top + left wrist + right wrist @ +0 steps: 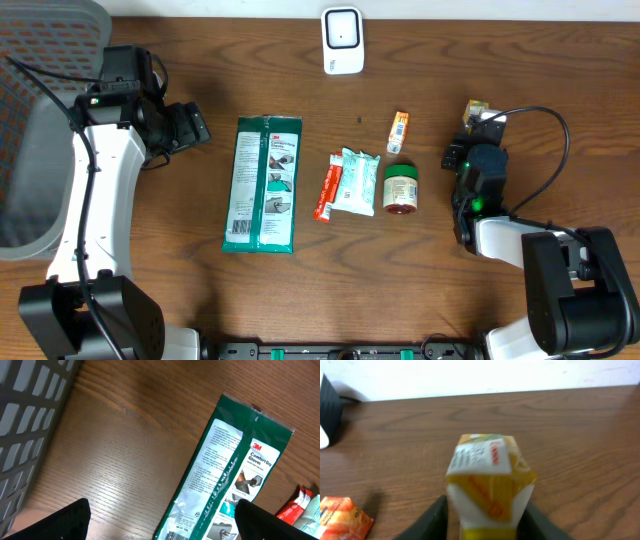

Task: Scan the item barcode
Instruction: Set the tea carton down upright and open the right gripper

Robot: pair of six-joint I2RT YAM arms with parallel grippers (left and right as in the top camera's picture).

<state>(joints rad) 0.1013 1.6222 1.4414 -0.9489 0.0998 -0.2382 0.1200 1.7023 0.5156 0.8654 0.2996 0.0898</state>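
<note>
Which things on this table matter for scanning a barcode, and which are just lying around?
For the job:
- white device at the far edge, likely the scanner
- yellow box between the right gripper's fingers

Lying about for now:
- green glove packet
- red sachet
- teal packet
- small orange box
- green-labelled jar
- grey basket

left arm [112,190]: white links, black joints | left claw [203,128]: black, fingers [60,520] matte wedges | left cable [86,170]: black, along link behind claw | right arm [500,238]: white link, black housings (two green lights) | right claw [472,130]: fingers [434,517] black | right cable [555,130]: black loop behind claw
</note>
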